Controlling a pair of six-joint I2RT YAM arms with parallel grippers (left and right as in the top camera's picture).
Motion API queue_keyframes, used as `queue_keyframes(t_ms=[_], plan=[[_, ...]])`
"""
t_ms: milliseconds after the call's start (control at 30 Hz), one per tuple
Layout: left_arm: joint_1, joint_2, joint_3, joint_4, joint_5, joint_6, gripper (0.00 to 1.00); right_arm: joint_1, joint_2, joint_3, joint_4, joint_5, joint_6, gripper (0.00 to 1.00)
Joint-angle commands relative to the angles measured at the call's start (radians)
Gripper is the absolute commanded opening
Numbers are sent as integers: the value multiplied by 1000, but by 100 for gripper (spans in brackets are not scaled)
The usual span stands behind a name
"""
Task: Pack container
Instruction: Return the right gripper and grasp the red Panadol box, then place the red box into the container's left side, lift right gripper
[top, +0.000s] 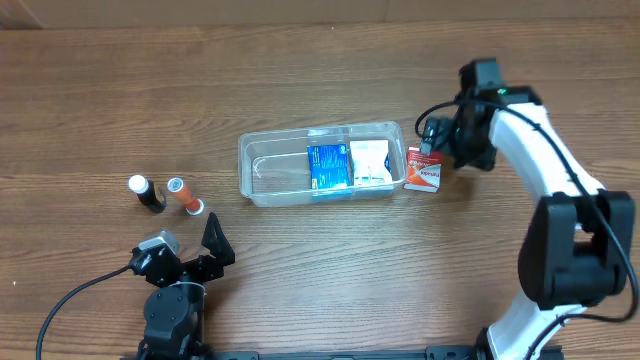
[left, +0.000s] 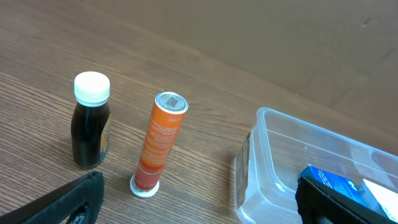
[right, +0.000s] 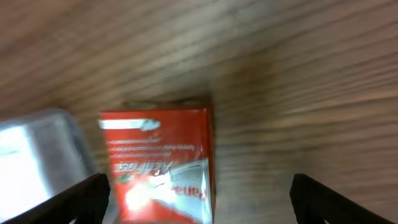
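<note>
The clear plastic container (top: 262, 170) lies mid-table with a blue packet (top: 327, 166) and a white packet (top: 369, 161) inside; its left corner shows in the left wrist view (left: 261, 180). A red packet (top: 423, 170) lies on the table just right of the container, blurred in the right wrist view (right: 163, 162). My right gripper (top: 440, 145) is open, just above the red packet, which sits toward its left finger. My left gripper (top: 205, 255) is open and empty at the front left. An orange tube (left: 160, 144) and a dark bottle with a white cap (left: 91, 119) lie ahead of it.
The orange tube (top: 184, 195) and dark bottle (top: 147, 193) lie left of the container. The right arm's cable hangs near the red packet.
</note>
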Motion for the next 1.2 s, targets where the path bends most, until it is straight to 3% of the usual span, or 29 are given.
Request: queue_keyframes(t_ms=[0, 267, 433, 633, 767, 867, 967, 1167], plan=[[6, -9, -6, 4, -13, -10, 100, 22, 19, -75, 76, -93, -106, 94], [6, -9, -6, 4, -13, -10, 100, 48, 45, -147, 185, -39, -77, 91], [6, -9, -6, 4, -13, -10, 100, 47, 42, -124, 119, 45, -47, 72], [6, -9, -6, 4, -13, -10, 100, 81, -260, 55, -145, 75, -43, 66], [6, -9, -6, 4, -13, -10, 100, 320, -425, 66, -83, 24, 29, 66], [6, -9, -6, 4, -13, -10, 100, 518, -349, 50, 121, 85, 59, 67], [6, -9, -6, 4, -13, -10, 100, 624, -193, 50, 294, 87, 109, 67], [6, -9, -6, 4, -13, -10, 100, 641, 38, 50, 443, -18, 212, 67]])
